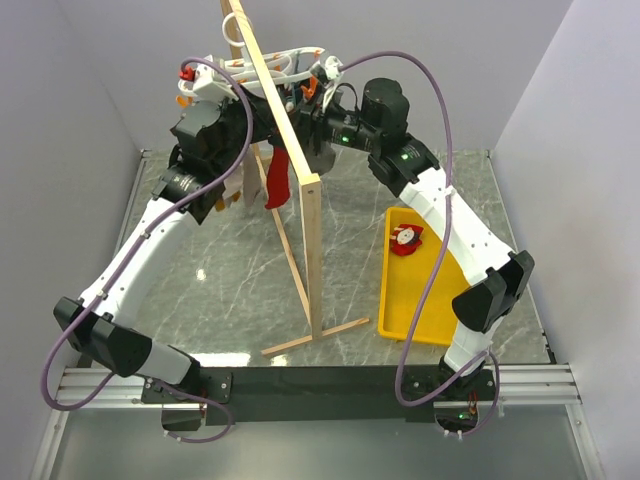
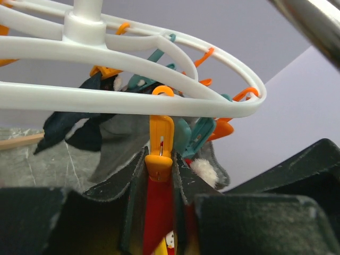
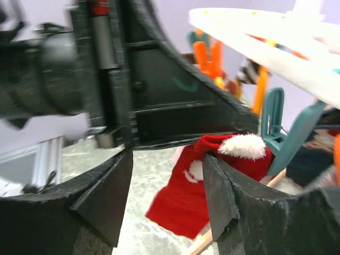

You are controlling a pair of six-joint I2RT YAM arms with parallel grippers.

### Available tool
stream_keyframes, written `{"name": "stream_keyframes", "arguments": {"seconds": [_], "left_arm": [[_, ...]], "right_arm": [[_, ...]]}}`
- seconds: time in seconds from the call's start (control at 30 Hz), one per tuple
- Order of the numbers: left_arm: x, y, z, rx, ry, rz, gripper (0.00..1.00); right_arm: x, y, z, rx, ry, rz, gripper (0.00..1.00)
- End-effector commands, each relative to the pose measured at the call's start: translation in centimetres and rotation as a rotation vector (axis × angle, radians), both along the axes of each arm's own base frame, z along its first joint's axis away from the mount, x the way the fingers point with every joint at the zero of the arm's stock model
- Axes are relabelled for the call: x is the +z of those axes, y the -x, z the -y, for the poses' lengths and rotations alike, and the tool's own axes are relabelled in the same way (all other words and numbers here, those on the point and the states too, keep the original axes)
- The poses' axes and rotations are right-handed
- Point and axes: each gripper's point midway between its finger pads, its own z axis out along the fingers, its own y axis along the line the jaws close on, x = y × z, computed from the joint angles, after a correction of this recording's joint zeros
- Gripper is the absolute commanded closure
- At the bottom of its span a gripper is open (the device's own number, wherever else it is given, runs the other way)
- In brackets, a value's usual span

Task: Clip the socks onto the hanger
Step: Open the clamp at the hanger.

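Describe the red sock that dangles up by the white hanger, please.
It is a small, soft, bright red sock with fluffy white tufts, hanging limp beneath the white hanger. The left claw pinches its top edge, right under an orange clip; whether the clip bites yet is unclear. Its lower end dangles free above the table.

Tall wooden rack (image 1: 312, 250) on the marbled table (image 1: 220, 275), yellow tray (image 1: 405, 290) to its right, grey sock (image 2: 119, 141) aloft.
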Motion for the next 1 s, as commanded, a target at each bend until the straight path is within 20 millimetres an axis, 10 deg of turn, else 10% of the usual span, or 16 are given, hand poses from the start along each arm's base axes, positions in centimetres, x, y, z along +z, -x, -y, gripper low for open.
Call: {"name": "stream_keyframes", "arguments": {"seconds": [0.0, 0.73, 0.97], "left_arm": [[3.7, 0.6, -0.8, 0.059, 0.010, 0.079, 0.83], [2.3, -2.0, -0.3, 0.128, -0.040, 0.029, 0.83], [2.5, -2.4, -0.3, 0.132, -0.047, 0.035, 0.83]], "right_arm": [[1.7, -1.7, 0.2, -0.124, -0.021, 0.083, 0.38], [-1.6, 1.3, -2.3, 0.089, 0.057, 0.200, 0.37], [-3.2, -0.5, -2.0, 0.002, 0.094, 0.183, 0.37]]}}
